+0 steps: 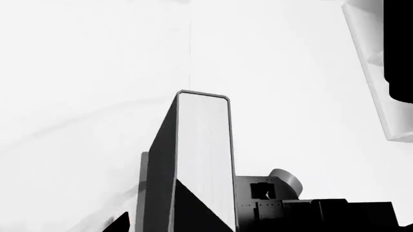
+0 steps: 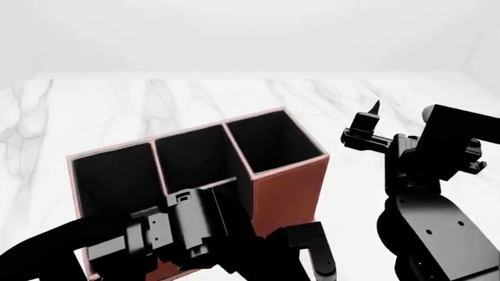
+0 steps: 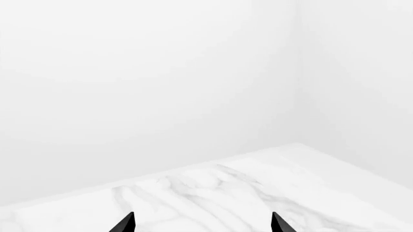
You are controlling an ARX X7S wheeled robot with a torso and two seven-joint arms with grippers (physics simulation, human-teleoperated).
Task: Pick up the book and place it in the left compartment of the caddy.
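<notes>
The book [image 1: 203, 145] stands upright between my left gripper's [image 1: 161, 224] fingers, showing white page edges and a dark cover. My left gripper is open around it. From the head, the book [image 2: 222, 202] cannot be made out; the dark shape over the near side of the reddish-brown caddy [image 2: 285, 187] is my left arm. The left compartment [image 2: 117, 181], a long black-lined slot, lies at the caddy's left end. My right gripper [image 2: 366, 124] is raised to the right of the caddy. In its wrist view the right gripper [image 3: 203, 223] is open and holds nothing.
The caddy stands on a white marble tabletop [image 2: 258, 96] with white walls behind it. A black-lined middle cell [image 2: 195, 158] and a taller end cell [image 2: 273, 140] sit right of the left compartment. The right arm [image 2: 434, 193] stands close to the caddy's right end.
</notes>
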